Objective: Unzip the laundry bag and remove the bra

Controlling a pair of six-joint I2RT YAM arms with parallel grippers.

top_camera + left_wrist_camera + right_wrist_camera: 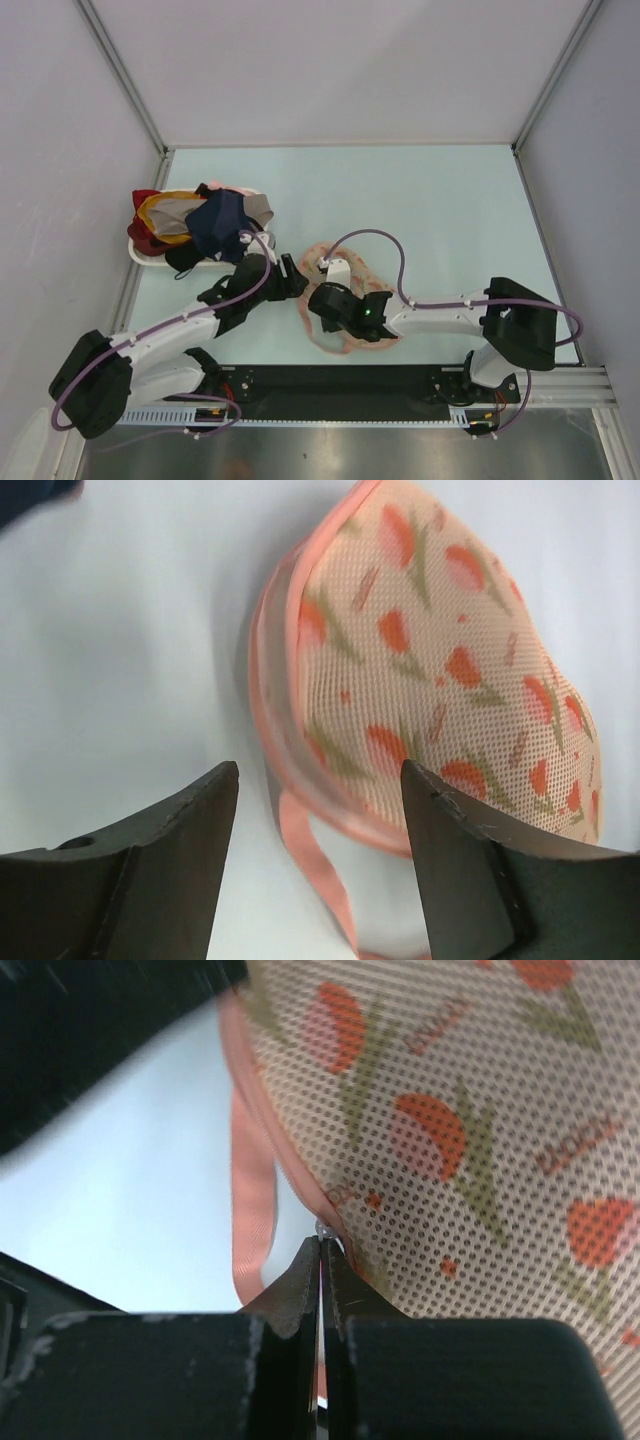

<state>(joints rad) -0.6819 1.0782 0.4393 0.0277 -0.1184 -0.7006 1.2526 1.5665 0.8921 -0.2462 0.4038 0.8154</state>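
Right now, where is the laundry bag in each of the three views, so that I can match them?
Top external: laundry bag just below centre, partly under the right arm.
Left wrist: upper right, beyond the open left tool.
Right wrist: fills the top and right; the right tool is shut at its rim.
Shared landmark: the pink strap, seen in both wrist views.

Laundry bag (440,670) lying on the pale table (450,200), near the front edge, about in the middle.
It is an oval pouch of beige-pink mesh with red-orange tulip motifs, slightly domed. The pink edging (272,680) runs around its rim and looks closed where it is seen; a pink ribbon loop (305,855) lies beside it.
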